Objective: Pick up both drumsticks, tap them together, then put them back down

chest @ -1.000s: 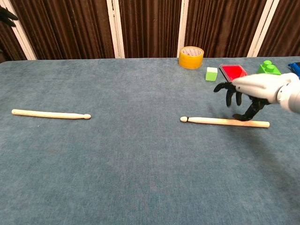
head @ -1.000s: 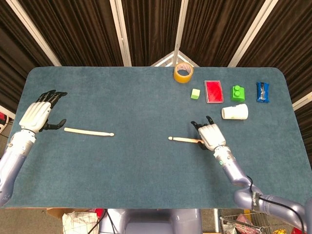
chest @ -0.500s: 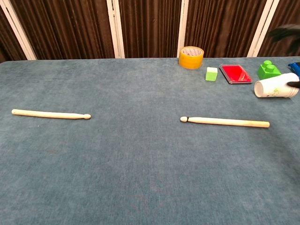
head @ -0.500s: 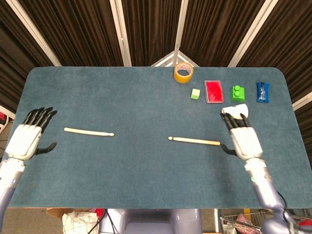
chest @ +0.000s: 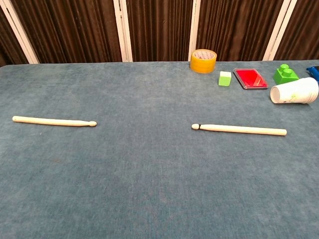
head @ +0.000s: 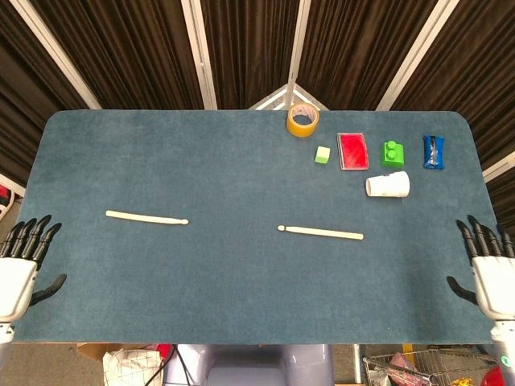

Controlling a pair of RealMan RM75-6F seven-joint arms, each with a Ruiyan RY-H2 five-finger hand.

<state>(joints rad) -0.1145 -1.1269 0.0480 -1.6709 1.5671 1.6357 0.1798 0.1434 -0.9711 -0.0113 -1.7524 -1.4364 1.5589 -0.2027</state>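
Two pale wooden drumsticks lie flat on the blue table (head: 241, 177). The left drumstick (head: 146, 217) (chest: 54, 121) rests at the left, tip pointing right. At centre right lies the right drumstick (head: 321, 232) (chest: 239, 130), its tip pointing left. My left hand (head: 19, 265) hovers at the table's front left corner, fingers spread, holding nothing. Off the front right corner, my right hand (head: 488, 265) is likewise spread and empty. Both hands are far from the sticks and absent from the chest view.
Along the back right stand a yellow tape roll (head: 303, 121), a small green cube (head: 323, 154), a red flat box (head: 352, 150), a green brick (head: 392, 153) and a blue object (head: 434, 151). A white paper cup (head: 388, 185) lies on its side.
Both hands have drawn back toward the front corners of the table, away from the drumsticks. The right hand left the right drumstick's butt end. The drumsticks have not moved.
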